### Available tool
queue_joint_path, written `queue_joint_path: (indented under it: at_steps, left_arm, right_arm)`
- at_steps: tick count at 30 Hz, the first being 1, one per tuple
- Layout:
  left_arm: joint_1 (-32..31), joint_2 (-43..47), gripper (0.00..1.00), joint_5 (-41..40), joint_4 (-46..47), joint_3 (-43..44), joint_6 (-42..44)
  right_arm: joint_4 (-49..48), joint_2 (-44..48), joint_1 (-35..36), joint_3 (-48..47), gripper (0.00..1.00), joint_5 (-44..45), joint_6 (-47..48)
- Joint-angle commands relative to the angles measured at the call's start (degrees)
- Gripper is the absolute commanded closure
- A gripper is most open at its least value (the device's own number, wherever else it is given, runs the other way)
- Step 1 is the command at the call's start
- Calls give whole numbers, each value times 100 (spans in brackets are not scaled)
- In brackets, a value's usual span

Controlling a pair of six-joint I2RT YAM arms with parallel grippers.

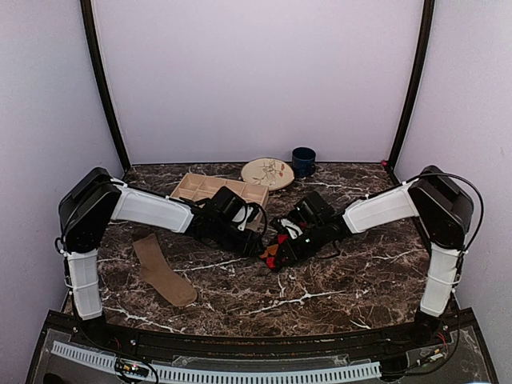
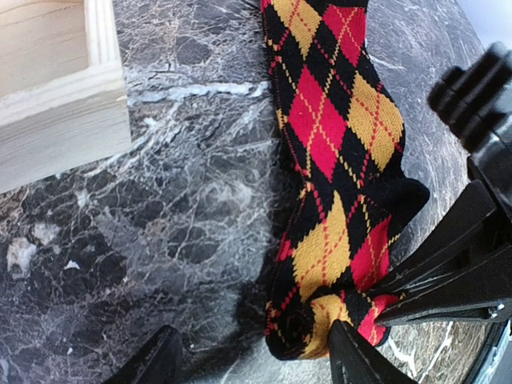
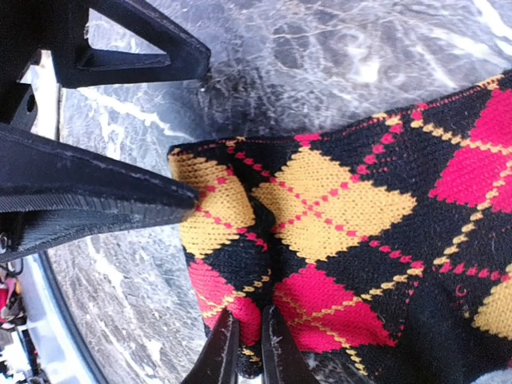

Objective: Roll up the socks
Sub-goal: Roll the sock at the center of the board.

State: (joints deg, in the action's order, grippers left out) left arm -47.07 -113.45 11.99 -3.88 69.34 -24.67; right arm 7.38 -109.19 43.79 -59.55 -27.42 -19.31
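The right gripper (image 3: 246,348) is pinching the end of the black sock with red and orange argyle diamonds (image 3: 344,208), which is lying mid-table on the dark marble table (image 1: 336,280). The left gripper (image 2: 252,364) is standing spread wide, 1 finger over that end. The plain tan-brown fabric sock (image 1: 162,270) is lying flat, well apart.

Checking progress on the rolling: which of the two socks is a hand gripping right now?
The black argyle sock: the right hand pinches its edge. The plain tan sock lies apart, untouched.

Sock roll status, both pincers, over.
Left pincer open at argyle sock. Right pincer shut on its end. Tan sock flat, apart, untouched. Wooden tray near, not blocking.
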Motion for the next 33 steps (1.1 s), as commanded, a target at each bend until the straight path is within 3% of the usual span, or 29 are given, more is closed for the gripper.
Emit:
queue_joint_path:
  at_steps: [1, 13, 25, 33]
  left_arm:
    - [22, 176, 34, 286, -123, -220, 106]
    - [2, 329, 35, 686, 178, -505, 296]
    - [-151, -246, 36, 319, -573, 131, 550]
    - [-206, -304, 41, 164, -783, -17, 392]
  right_arm:
    - [657, -339, -86, -76, 90, -477, 98]
    - [1251, -681, -301, -608, 90, -1160, 360]
    - [1551, -809, -368, -936, 89, -1691, 283]
    - [1618, -834, -423, -1007, 86, -1693, 219]
